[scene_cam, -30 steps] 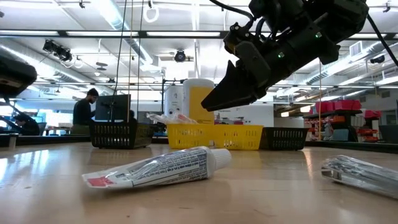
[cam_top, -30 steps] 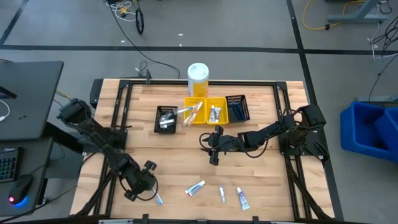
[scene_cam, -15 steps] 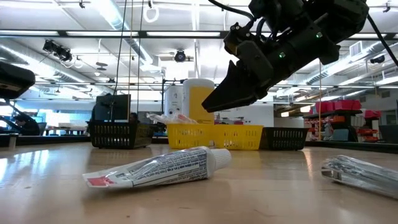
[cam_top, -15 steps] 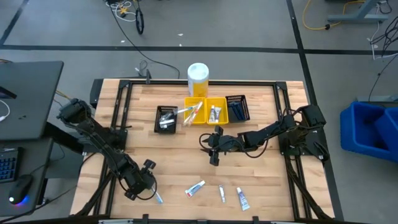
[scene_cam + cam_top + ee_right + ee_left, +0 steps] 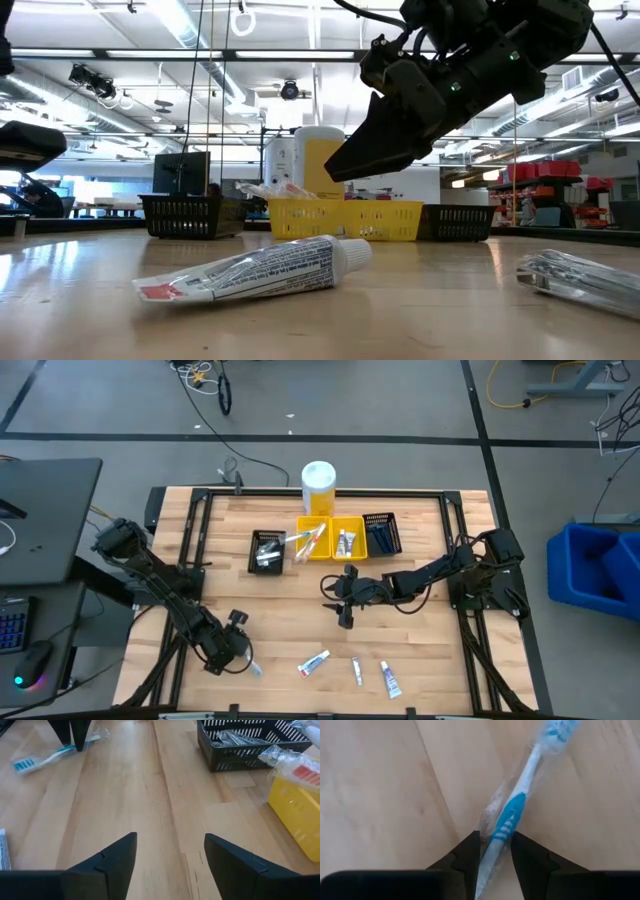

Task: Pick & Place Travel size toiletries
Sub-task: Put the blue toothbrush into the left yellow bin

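Blue-and-white toothbrush [image 5: 512,817], apparently plastic-wrapped, between left gripper [image 5: 494,851] jaws.

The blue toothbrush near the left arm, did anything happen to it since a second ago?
The left gripper has crept slightly toward the bins, and its fingers are now closing around the wrapped blue toothbrush, whose head has swung a little. The right gripper stayed hovering, open, mid-table. The three tubes by the front edge did not move.

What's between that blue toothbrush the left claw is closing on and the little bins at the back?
Nothing visible on the wood. The left gripper is closing on the blue toothbrush near the front edge; the yellow bins lie across bare table. The right gripper hovers open mid-table, off to one side.
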Motion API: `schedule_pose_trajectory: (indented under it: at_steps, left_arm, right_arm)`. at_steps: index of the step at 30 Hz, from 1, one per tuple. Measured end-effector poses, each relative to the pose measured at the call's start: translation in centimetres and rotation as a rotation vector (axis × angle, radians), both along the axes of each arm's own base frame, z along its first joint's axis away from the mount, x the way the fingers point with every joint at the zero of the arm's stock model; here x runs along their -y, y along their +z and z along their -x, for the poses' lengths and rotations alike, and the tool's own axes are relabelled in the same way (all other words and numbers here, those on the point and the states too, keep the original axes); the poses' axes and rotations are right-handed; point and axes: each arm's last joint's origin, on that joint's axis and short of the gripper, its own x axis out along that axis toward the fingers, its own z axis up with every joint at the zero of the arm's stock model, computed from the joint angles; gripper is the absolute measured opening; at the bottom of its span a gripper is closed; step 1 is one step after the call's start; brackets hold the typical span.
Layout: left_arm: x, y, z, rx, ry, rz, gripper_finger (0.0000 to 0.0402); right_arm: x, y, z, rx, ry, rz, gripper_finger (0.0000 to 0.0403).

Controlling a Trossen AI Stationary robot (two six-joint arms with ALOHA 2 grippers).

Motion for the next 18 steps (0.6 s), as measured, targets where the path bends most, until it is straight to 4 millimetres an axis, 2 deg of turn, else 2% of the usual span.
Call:
schedule_pose_trajectory:
  at_steps: [10,18]
  left_arm:
    - [0.3,0.3,-0.5,0.086,0.044,0.015,0.0049]
    - [0.4,1.2,-1.9,0.298,0.225,0.053,0.0045]
  right_arm:
    - [0.0,0.2,-0.1,0.022,-0.002,-0.004,0.0232]
    - [0.0,0.2,-0.2,0.030,-0.011,-0.022,0.0224]
